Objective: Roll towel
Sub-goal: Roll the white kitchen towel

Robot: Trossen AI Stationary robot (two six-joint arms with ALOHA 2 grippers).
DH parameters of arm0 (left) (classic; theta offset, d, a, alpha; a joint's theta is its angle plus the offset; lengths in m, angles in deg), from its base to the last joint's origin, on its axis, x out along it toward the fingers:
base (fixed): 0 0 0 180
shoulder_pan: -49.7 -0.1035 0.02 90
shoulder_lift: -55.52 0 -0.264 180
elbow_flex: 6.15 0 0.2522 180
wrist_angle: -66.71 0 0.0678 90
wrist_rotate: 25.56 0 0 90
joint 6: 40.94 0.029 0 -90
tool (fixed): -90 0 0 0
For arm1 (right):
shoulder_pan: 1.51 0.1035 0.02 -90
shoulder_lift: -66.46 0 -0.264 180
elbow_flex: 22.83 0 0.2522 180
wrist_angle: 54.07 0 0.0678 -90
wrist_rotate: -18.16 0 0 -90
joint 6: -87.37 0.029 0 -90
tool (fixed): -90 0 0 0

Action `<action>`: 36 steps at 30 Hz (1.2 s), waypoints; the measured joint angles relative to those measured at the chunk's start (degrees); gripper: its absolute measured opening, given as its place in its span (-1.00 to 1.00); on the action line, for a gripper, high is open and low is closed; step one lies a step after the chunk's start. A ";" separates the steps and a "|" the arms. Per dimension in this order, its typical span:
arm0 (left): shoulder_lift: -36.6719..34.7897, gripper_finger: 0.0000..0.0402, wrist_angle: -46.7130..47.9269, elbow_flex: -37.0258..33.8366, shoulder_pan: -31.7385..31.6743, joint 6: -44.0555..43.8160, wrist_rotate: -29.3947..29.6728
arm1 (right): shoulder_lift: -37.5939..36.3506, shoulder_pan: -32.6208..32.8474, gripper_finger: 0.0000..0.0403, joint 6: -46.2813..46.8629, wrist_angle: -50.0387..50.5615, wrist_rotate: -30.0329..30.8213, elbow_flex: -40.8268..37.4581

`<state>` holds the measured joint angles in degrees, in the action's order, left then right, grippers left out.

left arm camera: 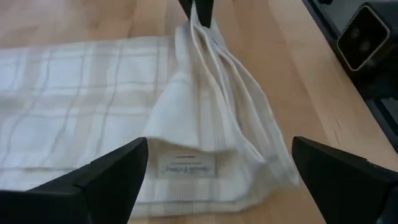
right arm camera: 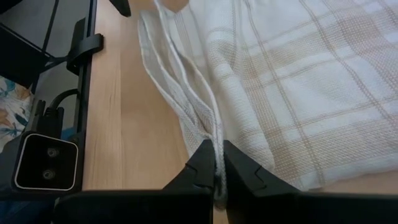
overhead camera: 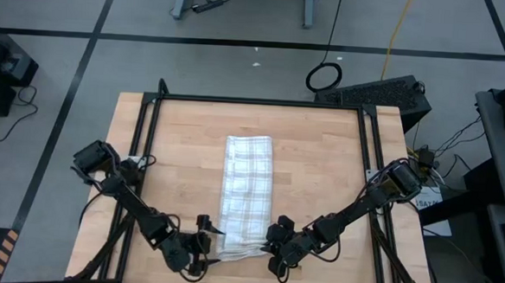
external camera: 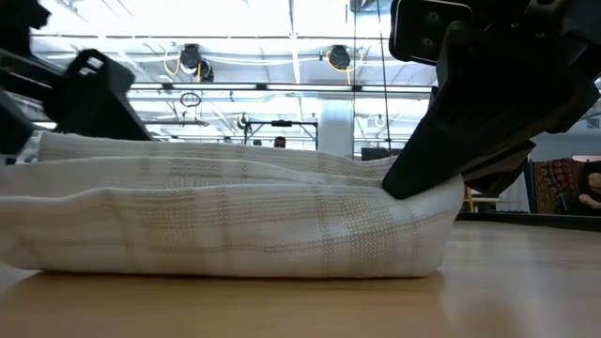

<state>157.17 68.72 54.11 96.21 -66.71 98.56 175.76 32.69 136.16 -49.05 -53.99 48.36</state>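
The towel (overhead camera: 246, 197) lies folded in a long strip mid-table, its 6 o'clock end pinched by the right gripper (overhead camera: 274, 251), while the left gripper (overhead camera: 202, 245) stands wide apart at the opposite corner. To roll evenly, I'd clamp that corner level with the right's pinch (near the tag (left arm camera: 186, 165)). The arms leave most of the strip's end edge visible from above.

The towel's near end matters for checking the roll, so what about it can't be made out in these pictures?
- High view: the towel's near edge is partly covered by the left gripper and right gripper.
- Low view: its far part is hidden behind its own near fold.
- Left wrist view: the tag's print is too small to read.
- Right wrist view: the pinched edge disappears between the jaws.
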 joint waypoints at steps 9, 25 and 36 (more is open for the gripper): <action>0.00 0.99 5.68 0.00 4.99 -2.11 9.01 | 0.02 -0.01 -0.98 0.00 -0.01 0.00 0.00; 8.06 0.99 -5.24 -0.01 4.88 -1.36 5.33 | 0.00 -0.08 -0.98 1.80 -0.03 -0.18 0.00; 8.50 0.99 -6.04 0.00 2.78 2.26 9.08 | 0.00 -0.11 -0.98 3.03 0.01 -0.06 0.00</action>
<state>165.67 62.68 54.11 99.00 -64.45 107.64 175.76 32.58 139.19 -49.04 -54.05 48.36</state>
